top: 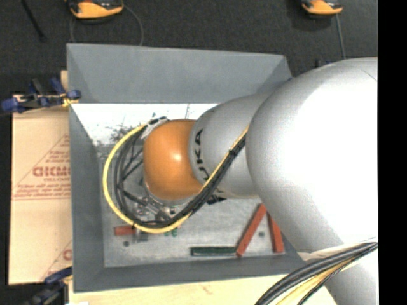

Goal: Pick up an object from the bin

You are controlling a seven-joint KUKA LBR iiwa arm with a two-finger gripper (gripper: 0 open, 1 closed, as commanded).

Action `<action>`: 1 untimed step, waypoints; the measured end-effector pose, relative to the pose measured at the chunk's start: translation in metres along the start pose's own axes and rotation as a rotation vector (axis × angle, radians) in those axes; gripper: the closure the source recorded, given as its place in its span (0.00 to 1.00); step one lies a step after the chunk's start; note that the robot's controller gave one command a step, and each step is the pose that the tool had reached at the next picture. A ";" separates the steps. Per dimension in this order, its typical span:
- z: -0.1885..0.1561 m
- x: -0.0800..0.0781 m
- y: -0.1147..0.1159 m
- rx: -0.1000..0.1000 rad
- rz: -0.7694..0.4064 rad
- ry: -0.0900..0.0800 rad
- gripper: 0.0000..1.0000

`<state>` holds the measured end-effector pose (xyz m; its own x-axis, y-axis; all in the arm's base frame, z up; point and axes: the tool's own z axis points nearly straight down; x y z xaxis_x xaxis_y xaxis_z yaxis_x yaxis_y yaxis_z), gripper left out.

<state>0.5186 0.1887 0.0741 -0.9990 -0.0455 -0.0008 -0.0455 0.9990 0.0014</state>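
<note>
The gripper (147, 216) – state hidden – hangs by a small red block (123, 230) lying left-right

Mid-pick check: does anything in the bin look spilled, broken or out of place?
Nothing clearly damaged. Dark specks dust the far-left corner of the bin, like debris or scuffing. The red sticks and green stick lie loose, intact.

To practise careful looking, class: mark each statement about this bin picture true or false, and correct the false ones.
1. A dark green bar lies by the lower wall of the bin. True.
2. The arm reaches in from the left. False: it comes from the right.
3. Two red-orange sticks lie at the floor's lower right. True.
4. The small red piece sits in the upper right corner. False: it lies at lower left, near the yellow cable.
</note>
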 end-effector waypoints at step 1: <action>-0.231 -0.001 -0.005 -0.003 0.044 -0.011 1.00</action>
